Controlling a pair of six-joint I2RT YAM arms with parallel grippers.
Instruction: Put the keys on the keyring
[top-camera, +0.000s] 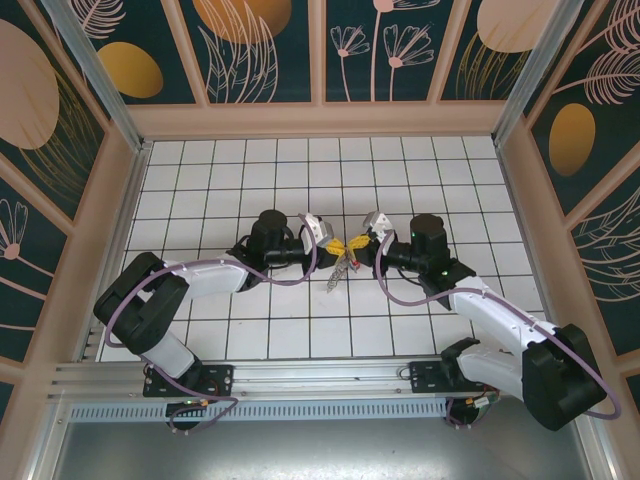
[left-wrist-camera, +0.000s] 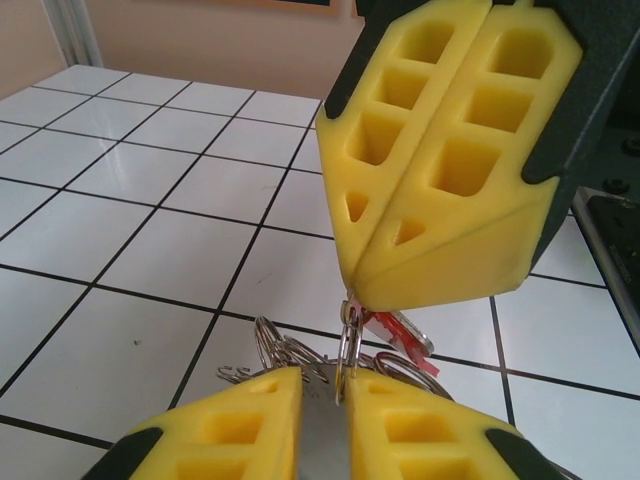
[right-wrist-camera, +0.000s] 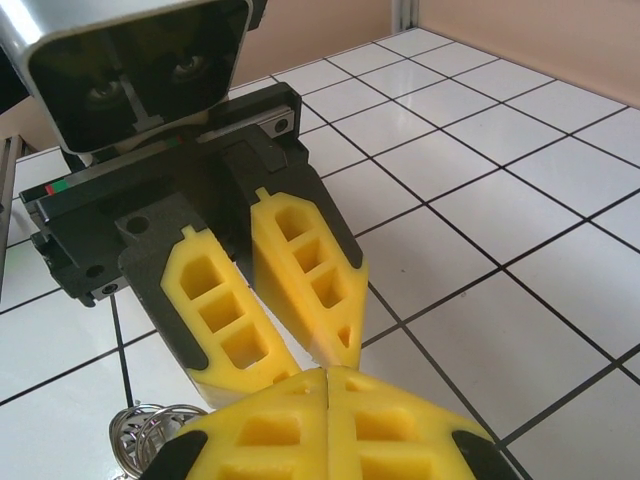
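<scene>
The work cell is enclosed by patterned wall panels (top-camera: 250, 40) and floored with white tiles (top-camera: 250, 180); an aluminium rail (top-camera: 300, 375) is fitted along the near edge. At the left, the left arm (top-camera: 190, 280) is folded at the elbow and extended toward the centre of the floor, with a purple cable (top-camera: 290, 282) looped beside its wrist. The left gripper (left-wrist-camera: 325, 385) is positioned tip to tip with the opposite gripper above the middle tiles. Its yellow pads (left-wrist-camera: 240, 420) are set slightly apart, so that a narrow gap is left between them. A thin silvery loop of the keyring (left-wrist-camera: 282, 352) is run down into that gap; whether the pads touch it cannot be determined. The remainder of the keyring is suspended below the two tips as a bunch of small rings, well above the floor. A red-headed key (left-wrist-camera: 400, 332) is located immediately right of the loop, close under the right gripper (left-wrist-camera: 353, 288). The right gripper is clenched, pads pressed together, with the top of the loop pinched at the seam; whether the key is pinched as well cannot be determined. Much of the keyring is obstructed by both sets of pads in the wrist views. The right arm (top-camera: 500, 330) is extended from the lower right.
</scene>
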